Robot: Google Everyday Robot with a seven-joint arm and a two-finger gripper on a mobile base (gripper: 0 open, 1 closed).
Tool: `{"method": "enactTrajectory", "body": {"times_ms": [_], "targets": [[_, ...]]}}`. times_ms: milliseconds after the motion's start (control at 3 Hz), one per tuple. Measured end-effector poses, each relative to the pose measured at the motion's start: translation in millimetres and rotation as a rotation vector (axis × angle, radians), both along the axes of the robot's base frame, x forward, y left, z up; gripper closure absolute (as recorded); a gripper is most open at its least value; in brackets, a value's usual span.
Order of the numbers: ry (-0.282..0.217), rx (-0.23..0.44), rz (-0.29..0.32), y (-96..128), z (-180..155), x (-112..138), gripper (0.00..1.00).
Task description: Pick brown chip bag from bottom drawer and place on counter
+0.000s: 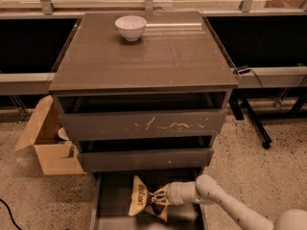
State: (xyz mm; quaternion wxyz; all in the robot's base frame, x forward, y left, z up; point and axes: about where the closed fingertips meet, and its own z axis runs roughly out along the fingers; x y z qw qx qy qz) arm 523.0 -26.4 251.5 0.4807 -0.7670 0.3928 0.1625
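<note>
At the bottom centre of the frame, the brown chip bag (139, 200) was being released by the gripper (157, 198) over the open bottom drawer (113, 201), while a white bowl (130, 27) was seen on the counter (144, 56) above.

Arm extended leftward from lower right; pincer (160, 199) low, fingers opening.

Bowl (130, 27) on counter (163, 59), claw (159, 199), bag (139, 201) in drawer (114, 195)

Gripper (158, 198) right of brown chip bag (139, 201), both in bottom drawer (113, 195).
</note>
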Motion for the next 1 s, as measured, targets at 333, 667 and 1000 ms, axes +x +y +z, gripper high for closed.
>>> {"method": "enactTrajectory", "body": {"times_ms": [333, 667, 1000], "targets": [[0.0, 0.0, 0.0, 0.0, 0.0, 0.0, 0.14], [0.0, 0.0, 0.0, 0.0, 0.0, -0.1, 0.0], [-0.009, -0.011, 0.0, -10.4, 11.7, -8.0, 0.0]]}}
